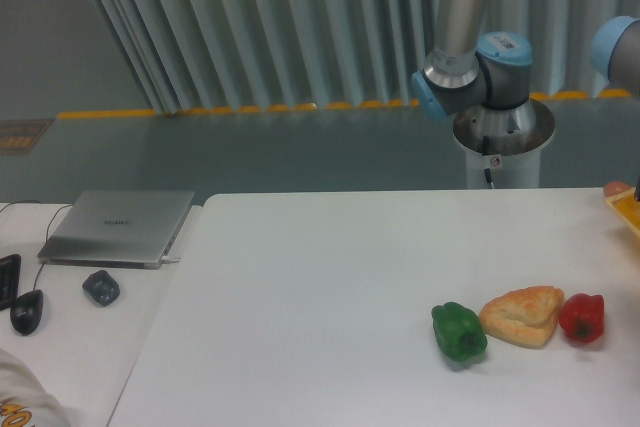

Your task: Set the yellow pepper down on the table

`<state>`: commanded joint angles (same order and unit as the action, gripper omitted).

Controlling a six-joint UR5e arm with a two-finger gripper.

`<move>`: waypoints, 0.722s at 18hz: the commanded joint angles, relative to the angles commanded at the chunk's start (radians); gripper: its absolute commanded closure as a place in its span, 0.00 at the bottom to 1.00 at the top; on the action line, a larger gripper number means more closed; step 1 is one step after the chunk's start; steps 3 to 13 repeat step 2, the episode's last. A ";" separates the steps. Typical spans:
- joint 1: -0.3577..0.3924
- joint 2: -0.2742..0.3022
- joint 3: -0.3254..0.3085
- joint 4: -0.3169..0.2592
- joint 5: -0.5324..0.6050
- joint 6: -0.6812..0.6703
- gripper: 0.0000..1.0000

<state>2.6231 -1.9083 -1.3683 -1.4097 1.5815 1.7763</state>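
Note:
The white table point(330, 277) fills the middle of the view. A small yellow-orange patch point(627, 210) with a pinkish bit above it shows at the table's far right edge, cut off by the frame. I cannot tell whether it is the yellow pepper. No whole yellow pepper shows. The arm's base point(497, 127) stands behind the table's back edge and its links run out of the frame at the upper right point(618, 45). The gripper is out of view.
A green pepper point(459, 331), a tan triangular bread point(522, 315) and a red pepper point(582, 317) lie in a row at the front right. On the smaller desk at left are a laptop point(118, 226), a dark object point(101, 288) and a mouse point(27, 311).

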 joint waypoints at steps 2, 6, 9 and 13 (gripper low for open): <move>0.000 -0.002 0.000 0.000 -0.002 0.000 0.00; 0.000 -0.002 0.000 0.000 -0.002 0.000 0.00; 0.000 -0.002 0.000 0.000 -0.002 0.000 0.00; 0.000 -0.002 0.000 0.000 -0.002 0.000 0.00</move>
